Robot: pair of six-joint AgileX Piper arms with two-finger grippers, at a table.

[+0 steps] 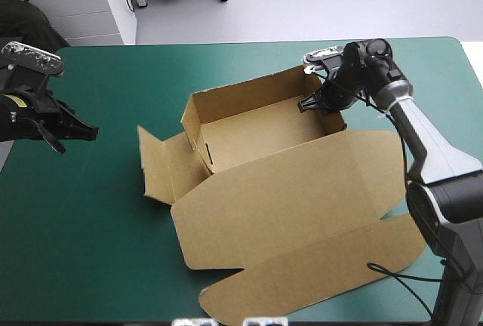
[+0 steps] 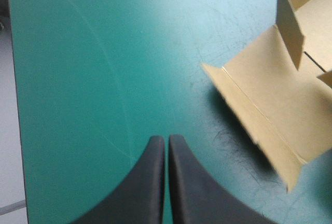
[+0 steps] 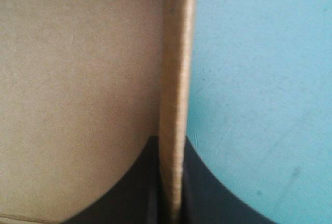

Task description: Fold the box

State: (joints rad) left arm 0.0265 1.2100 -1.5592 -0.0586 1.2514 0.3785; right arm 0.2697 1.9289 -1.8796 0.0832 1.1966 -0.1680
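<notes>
At the tray's (image 1: 260, 126) far right corner, the right gripper (image 1: 311, 104) has its two black fingers (image 3: 212, 193) clamped on the brown wall (image 3: 175, 79), one finger inside the tray and one outside. The left gripper (image 2: 166, 137) has its pair pressed together on nothing, above bare teal-green cover (image 1: 98, 228) near the table's left edge and well apart from the board. There is one box (image 1: 249, 161), mid-table: one open tray facing up, its long axis running left to right with the right end a little farther away, one broad lid (image 1: 302, 198) lying flat toward the near edge, and one side flap (image 1: 160, 164) spread flat toward the left gripper.
</notes>
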